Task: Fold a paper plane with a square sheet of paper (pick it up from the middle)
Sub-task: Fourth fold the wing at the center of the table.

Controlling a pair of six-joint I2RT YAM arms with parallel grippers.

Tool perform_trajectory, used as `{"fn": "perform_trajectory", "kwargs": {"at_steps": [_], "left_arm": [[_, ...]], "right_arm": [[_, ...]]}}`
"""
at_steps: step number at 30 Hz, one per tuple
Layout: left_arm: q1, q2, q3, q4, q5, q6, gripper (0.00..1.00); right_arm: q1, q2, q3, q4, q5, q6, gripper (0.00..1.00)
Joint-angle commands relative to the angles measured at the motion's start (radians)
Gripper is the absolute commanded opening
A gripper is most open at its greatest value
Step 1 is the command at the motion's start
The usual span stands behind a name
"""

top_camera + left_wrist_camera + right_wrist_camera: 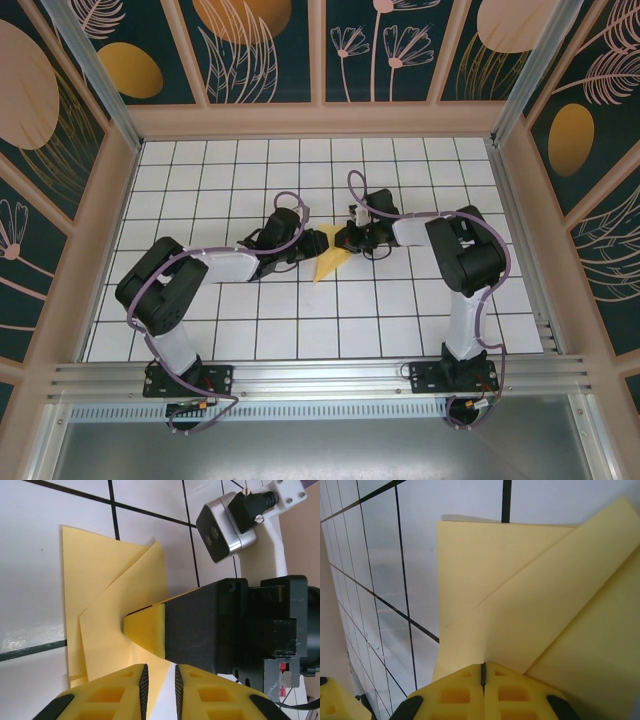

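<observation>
On the bench, the square sheet of paper lay at the middle, partly folded, with angled flaps overlapping and its pointed end nearest the arm bases. At its left side, well back from that end, the left fingers stood a narrow slit apart over the sheet, gripping nothing visible. The right fingers were closed tight, tips down on the folded layers; whether a layer was nipped between them I could not tell. The step looked like the diagonal nose folds, with no dart formed yet. The next move called for pinning the sheet while the left fingers flattened the crease without dragging the paper.
</observation>
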Motion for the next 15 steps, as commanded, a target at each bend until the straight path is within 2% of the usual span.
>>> {"fn": "perform_trajectory", "kwargs": {"at_steps": [1, 15], "left_arm": [[0.006, 0.005, -0.011, 0.02, 0.037, 0.01, 0.25], [0.003, 0.092, -0.006, 0.09, 0.085, -0.011, 0.22]], "right_arm": [[-0.002, 0.061, -0.001, -0.071, 0.086, -0.017, 0.05], [-0.008, 0.013, 0.027, -0.029, -0.009, -0.018, 0.15]]}}
